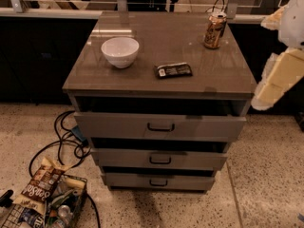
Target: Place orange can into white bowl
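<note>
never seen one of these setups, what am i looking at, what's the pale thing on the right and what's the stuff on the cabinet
This is one camera looking down at a grey drawer cabinet; where the camera is mounted is not known. The pale cream and white shape at the right edge is part of a robot's right arm with its hand, out beside the cabinet. On top, a white bowl stands at the left, an orange can stands at the back right, and a flat black wrapped bar lies between them, nearer the front. The can is not held: it stands alone, apart from the hand. On the floor at the left are cables and a wire basket of snack packets.
</note>
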